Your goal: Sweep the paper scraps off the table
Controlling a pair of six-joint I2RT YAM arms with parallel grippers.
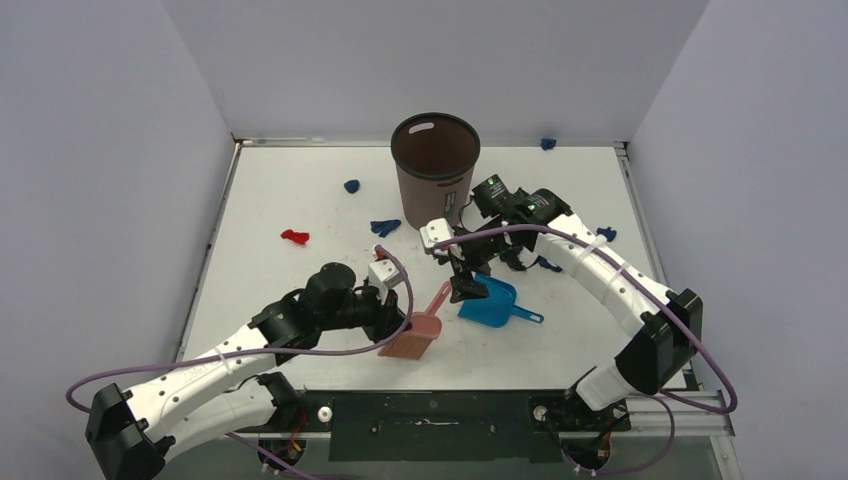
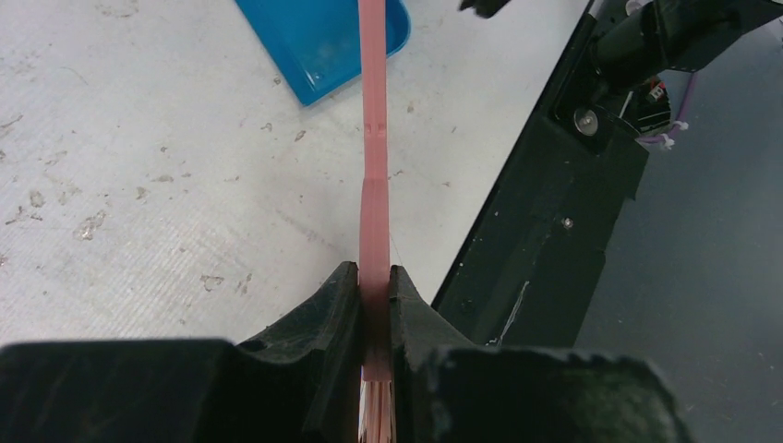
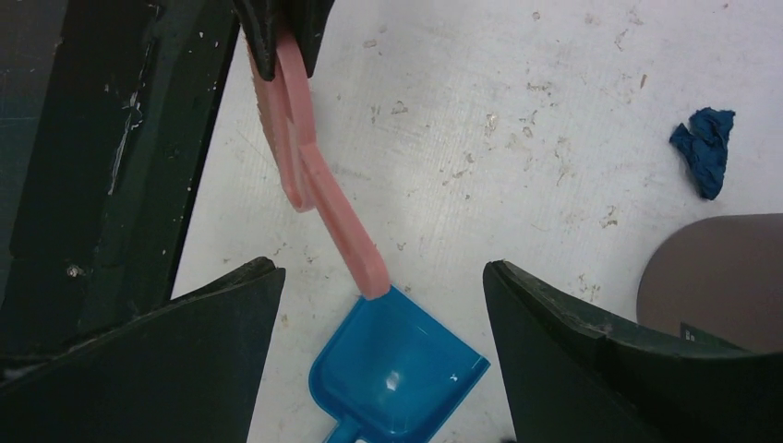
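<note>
Robotics lab cell, bare grey walls [image 1: 110, 150], scuffed white table [image 1: 290, 200]

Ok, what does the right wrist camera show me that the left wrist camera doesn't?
Right wrist only: a blue paper scrap lying on the table, part of the brown bin, and the right gripper with its jaws wide open above the dustpan. Left wrist only: a close look at the left gripper, jaws shut on the pink brush head, and a purple cable. Both: brush, blue dustpan, scuffed white table, black base plate.
</note>
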